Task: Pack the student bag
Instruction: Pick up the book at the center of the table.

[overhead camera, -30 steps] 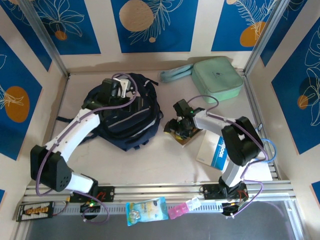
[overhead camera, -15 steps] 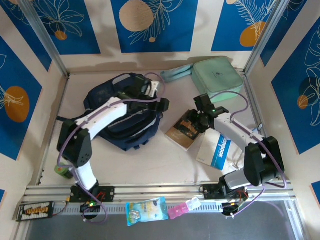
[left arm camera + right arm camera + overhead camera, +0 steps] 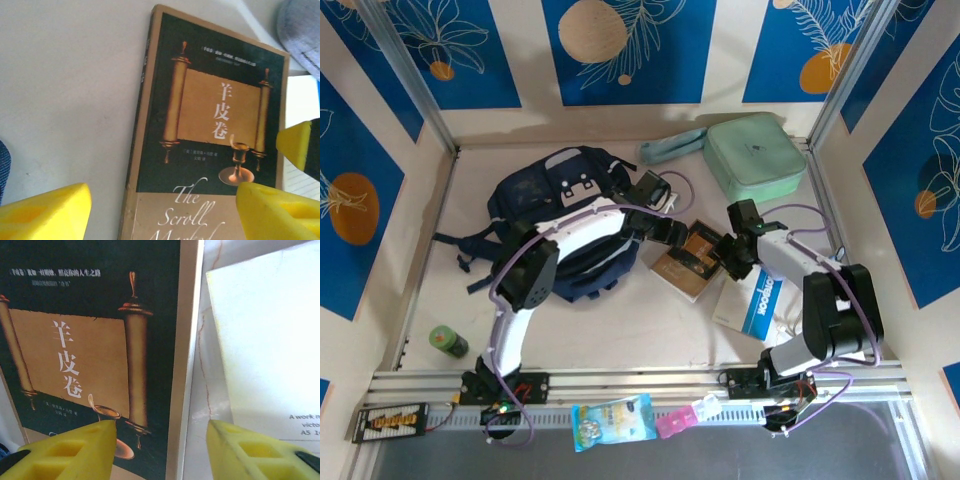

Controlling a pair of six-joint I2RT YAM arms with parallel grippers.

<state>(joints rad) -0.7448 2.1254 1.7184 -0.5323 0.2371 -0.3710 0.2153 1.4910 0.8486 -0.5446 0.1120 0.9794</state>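
Presently we log the student bag (image 3: 525, 195) lying flat at the back left of the table (image 3: 620, 320), with the left arm reaching across it toward the right. Near the bag's right side lies a dark book (image 3: 685, 265) with a scroll on its cover; the left gripper (image 3: 675, 235) hangs over it with fingers spread apart, and the right gripper (image 3: 728, 255), fingers likewise apart, straddles the book's right edge. A white notebook (image 3: 752, 300) lies just right of the book.
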